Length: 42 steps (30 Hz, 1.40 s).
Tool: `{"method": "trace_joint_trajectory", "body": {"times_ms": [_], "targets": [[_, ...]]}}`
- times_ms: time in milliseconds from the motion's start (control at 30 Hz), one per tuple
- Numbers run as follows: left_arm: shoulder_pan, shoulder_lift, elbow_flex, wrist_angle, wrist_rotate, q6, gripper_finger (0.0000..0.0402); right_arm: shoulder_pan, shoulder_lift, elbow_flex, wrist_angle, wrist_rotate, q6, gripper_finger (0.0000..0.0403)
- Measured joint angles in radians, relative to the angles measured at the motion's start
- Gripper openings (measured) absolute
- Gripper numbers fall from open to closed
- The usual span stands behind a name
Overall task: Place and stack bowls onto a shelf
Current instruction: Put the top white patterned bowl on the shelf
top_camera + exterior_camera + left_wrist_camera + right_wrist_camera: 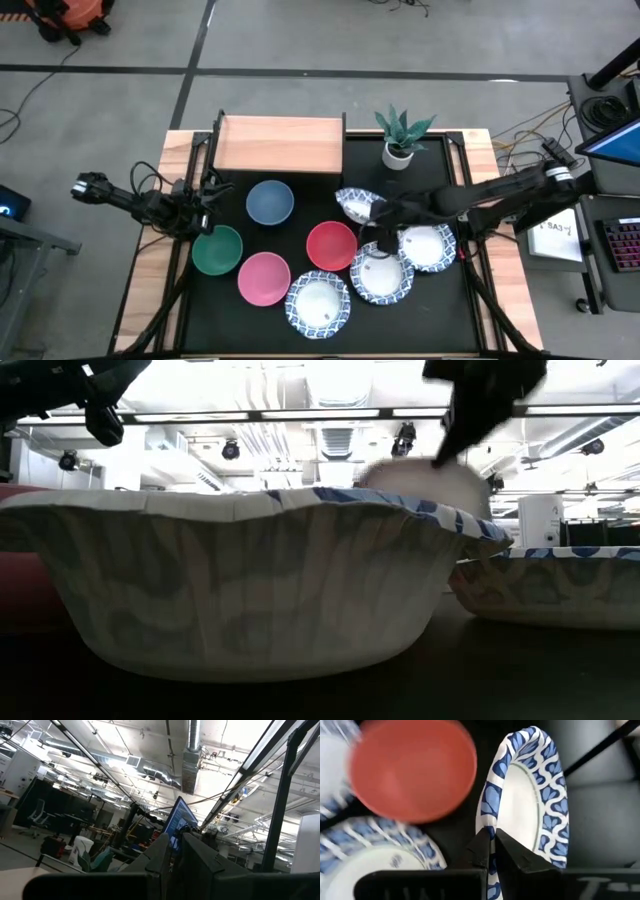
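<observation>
The shelf stands at the far side, its wooden top bare. The blue, green, pink and red bowls rest on their bases on the black table. So do three patterned bowls. My right gripper is shut on a fourth patterned bowl, between the red bowl and the plant pot. My left gripper is shut and empty, just left of the blue bowl, tipped upward. My right gripper pinches the patterned bowl's rim between its two fingers, one finger on the white inside and one on the outside. It comes from the table's right side. The bowl stands steeply tilted on edge. Whether its lower edge touches the table cannot be told.
A white plant pot stands just right of the shelf, close behind the held bowl. In the low view a patterned bowl fills the foreground, with another to its right. The table's near left corner is bare.
</observation>
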Motion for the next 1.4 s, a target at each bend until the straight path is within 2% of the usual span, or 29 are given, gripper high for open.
{"method": "trace_joint_trajectory", "body": {"times_ms": [100, 300, 400, 733, 1067, 1233, 1400], "targets": [[0.0, -0.001, 0.0, 0.006, 0.0, 0.015, 0.0038, 0.0, -0.05, 0.045, 0.026, 0.012, -0.04, 0.0009], [0.0, -0.007, 0.0, 0.018, 0.0, 0.055, 0.0038, 0.0, -0.037, 0.134, 0.134, 0.14, -0.201, 0.0009], [0.0, -0.008, 0.0, 0.022, 0.0, 0.067, 0.0038, -0.007, 0.015, 0.18, 0.158, 0.203, -0.311, 0.0009], [0.0, -0.013, 0.0, 0.025, 0.0, 0.071, 0.0038, -0.034, 0.214, 0.348, 0.21, 0.221, -0.506, 0.0009], [0.0, -0.012, 0.0, 0.025, 0.0, 0.071, 0.0038, -0.116, 0.44, 0.456, 0.225, 0.426, -0.679, 0.0009], [0.0, -0.012, 0.0, 0.024, 0.0, 0.071, 0.0038, -0.149, 0.491, 0.485, 0.228, 0.417, -0.687, 0.0013], [0.0, -0.012, 0.0, 0.022, 0.0, 0.071, 0.0038, -0.167, 0.493, 0.492, 0.228, 0.414, -0.642, 0.0049]]}}
